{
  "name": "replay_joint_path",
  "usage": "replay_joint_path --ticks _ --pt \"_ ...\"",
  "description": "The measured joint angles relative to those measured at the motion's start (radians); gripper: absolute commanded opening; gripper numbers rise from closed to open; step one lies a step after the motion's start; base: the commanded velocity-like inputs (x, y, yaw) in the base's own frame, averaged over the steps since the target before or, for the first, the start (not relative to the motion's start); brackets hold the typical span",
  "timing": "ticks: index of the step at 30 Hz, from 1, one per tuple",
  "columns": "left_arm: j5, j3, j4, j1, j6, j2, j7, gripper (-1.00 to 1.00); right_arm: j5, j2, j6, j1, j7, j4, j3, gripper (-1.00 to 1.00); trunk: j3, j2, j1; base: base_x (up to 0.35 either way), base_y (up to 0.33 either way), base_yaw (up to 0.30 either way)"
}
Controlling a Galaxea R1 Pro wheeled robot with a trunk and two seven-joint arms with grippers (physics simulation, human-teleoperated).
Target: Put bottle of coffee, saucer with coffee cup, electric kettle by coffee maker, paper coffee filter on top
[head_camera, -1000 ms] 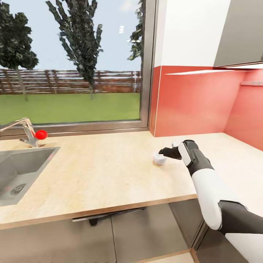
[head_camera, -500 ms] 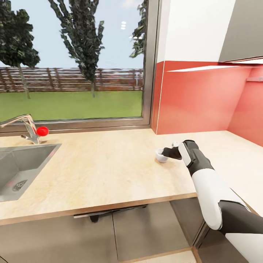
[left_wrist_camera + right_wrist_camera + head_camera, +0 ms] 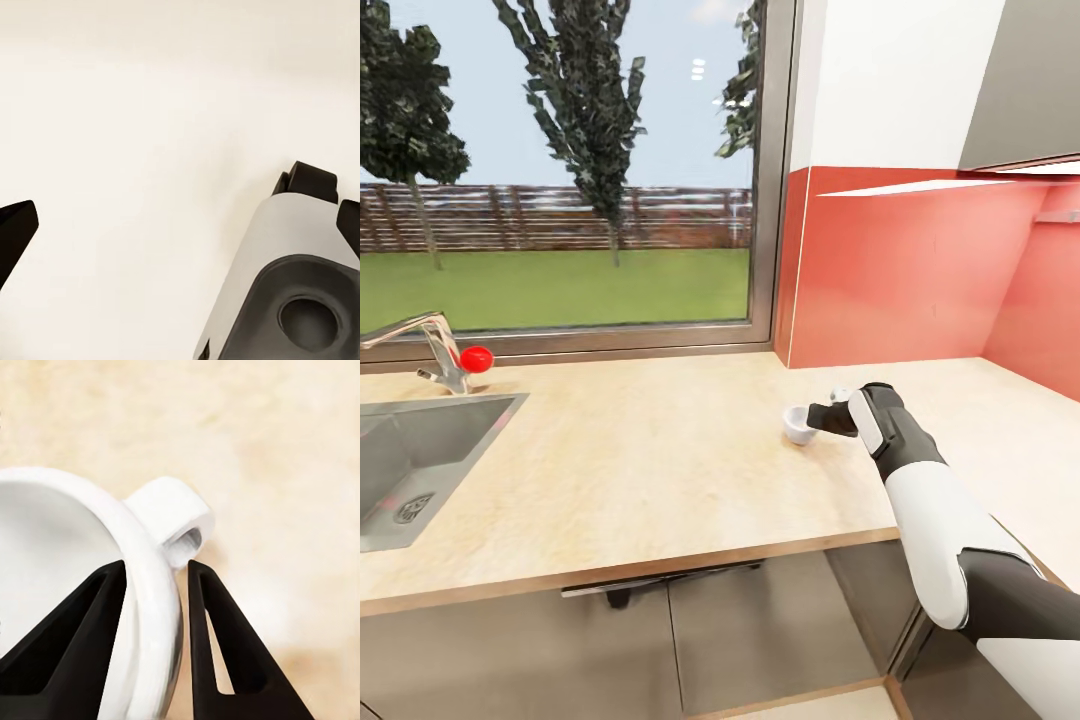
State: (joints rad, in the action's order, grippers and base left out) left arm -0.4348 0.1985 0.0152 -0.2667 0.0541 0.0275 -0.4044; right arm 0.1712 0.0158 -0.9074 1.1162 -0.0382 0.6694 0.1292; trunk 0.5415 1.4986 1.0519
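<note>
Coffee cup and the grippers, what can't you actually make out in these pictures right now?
- Coffee cup: right wrist view's edge cuts off its base and far side.
- Right gripper: head view too small to show whether the pads press the rim.
- Left gripper: only finger edges show at the frame sides.
- Sink: cropped by the head view's edge.

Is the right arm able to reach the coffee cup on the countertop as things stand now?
Very likely yes. The right claw is already at the coffee cup: the wrist view shows one finger inside the rim and one outside, beside the handle. Nothing stands between them on the countertop.
</note>
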Motion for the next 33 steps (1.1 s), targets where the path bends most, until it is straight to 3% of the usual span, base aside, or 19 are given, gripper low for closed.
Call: replay_joint_path --ticks 15,33 --pt "0.0 0.0 0.0 0.0 0.001 0.0 0.0 1.0 0.001 0.0 -0.002 0.0 -0.002 0.0 0.0 -1.0 -0.024 -0.014 -0.008 0.0 0.0 0.0" --pt "-0.001 0.0 0.0 0.0 0.0 0.0 0.0 1.0 0.002 0.001 0.0 0.0 -0.001 0.0 0.0 -1.0 -0.11 -0.14 -0.077 0.0 0.0 0.0"
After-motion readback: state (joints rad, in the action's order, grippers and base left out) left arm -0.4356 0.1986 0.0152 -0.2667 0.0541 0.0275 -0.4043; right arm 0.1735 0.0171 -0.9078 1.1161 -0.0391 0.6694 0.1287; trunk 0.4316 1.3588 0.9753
